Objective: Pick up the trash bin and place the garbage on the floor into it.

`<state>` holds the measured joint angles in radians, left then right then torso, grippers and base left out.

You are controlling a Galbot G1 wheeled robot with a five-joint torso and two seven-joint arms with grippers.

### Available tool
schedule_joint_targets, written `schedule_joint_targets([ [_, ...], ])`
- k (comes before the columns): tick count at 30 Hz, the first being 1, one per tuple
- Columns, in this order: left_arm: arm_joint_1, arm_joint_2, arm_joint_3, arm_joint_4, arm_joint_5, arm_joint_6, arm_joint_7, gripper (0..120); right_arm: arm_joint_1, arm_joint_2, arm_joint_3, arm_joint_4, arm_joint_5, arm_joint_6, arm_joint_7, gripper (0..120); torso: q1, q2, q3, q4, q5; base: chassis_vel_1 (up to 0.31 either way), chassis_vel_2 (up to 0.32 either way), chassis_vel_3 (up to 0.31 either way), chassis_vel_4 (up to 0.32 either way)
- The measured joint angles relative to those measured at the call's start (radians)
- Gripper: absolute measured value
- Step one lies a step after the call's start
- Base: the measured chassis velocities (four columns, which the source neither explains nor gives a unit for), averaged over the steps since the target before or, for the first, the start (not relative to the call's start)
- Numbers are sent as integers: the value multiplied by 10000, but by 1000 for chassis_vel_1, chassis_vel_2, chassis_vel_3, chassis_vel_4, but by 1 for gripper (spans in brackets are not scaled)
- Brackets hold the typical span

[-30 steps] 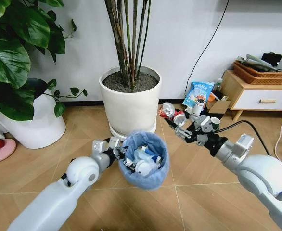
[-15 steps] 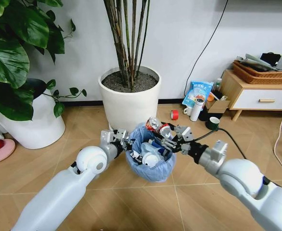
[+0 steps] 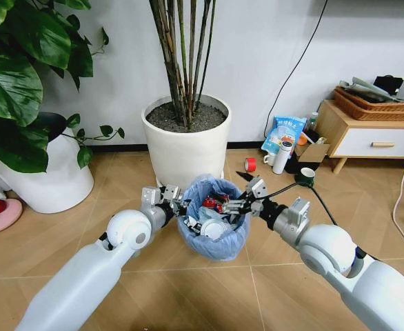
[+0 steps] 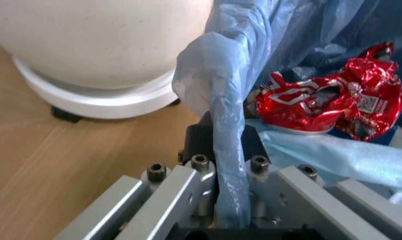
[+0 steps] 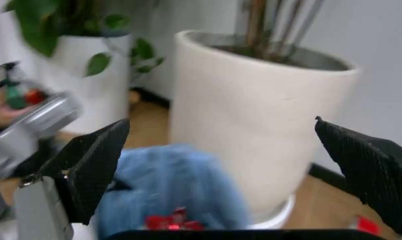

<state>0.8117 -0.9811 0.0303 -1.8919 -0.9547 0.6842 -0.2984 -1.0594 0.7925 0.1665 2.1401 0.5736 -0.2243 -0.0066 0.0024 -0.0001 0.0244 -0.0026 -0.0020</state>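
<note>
Light-blue crinkled plastic lines the trash bin (image 3: 213, 219), which hangs off the floor, pinched at its rim by the left gripper (image 3: 175, 203). In the left wrist view that gripper (image 4: 229, 150) is narrow, its jaws clamped on a fold of the bag and rim that runs straight up between them.

The right gripper (image 3: 233, 205) sits directly across the bin's mouth from the left one, just over the opposite rim. In the right wrist view its black fingers (image 5: 97, 167) are spread wide with nothing between them. A second ago this gripper was off to the far side of the bin, carrying a crushed red-and-silver can; half a second ago it held the can above the bin's rim. Now the crushed red can (image 4: 324, 102) lies inside the bin, just beyond the left gripper's jaws and just below the right gripper's open fingers, on top of the white and blue scraps (image 3: 211, 226) already collected.

That reads as one more piece of garbage delivered. On the floor beyond the right gripper, a red tape roll (image 3: 249, 165) and an upright white bottle (image 3: 283, 156) stand near the wooden cabinet (image 3: 371, 138). A large white plant pot (image 3: 187, 141) stands just behind the bin.
</note>
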Motion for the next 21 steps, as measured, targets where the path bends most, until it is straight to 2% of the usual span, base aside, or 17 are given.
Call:
schedule_joint_targets([
  [5,402,198,-362,-187,20,60,-155,0,-609,255,703,286,-32,16,696,100,-1,0,0,-1,-1,0,0,0,0],
  [10,1264,727,-1130,-637,247,65,-261,0,-2072,804,1691,613,-631,41,1668,100,-1,0,-1,2,-1,0,0,0,0],
  [13,1457,858,-1297,-793,276,63,-314,0,-2578,958,2093,669,-932,85,1720,100,-1,0,-1,3,0,0,0,0,0],
  [17,1859,972,-1578,-1178,238,65,-623,0,-3898,1572,3256,1018,-1777,298,1716,100,-2,1,-2,-2,0,0,0,0,0],
  [21,2014,883,-1652,-1295,275,75,-711,0,-4514,2071,3689,1258,-2257,296,1696,100,-2,1,-2,0,-2,0,0,0,0],
])
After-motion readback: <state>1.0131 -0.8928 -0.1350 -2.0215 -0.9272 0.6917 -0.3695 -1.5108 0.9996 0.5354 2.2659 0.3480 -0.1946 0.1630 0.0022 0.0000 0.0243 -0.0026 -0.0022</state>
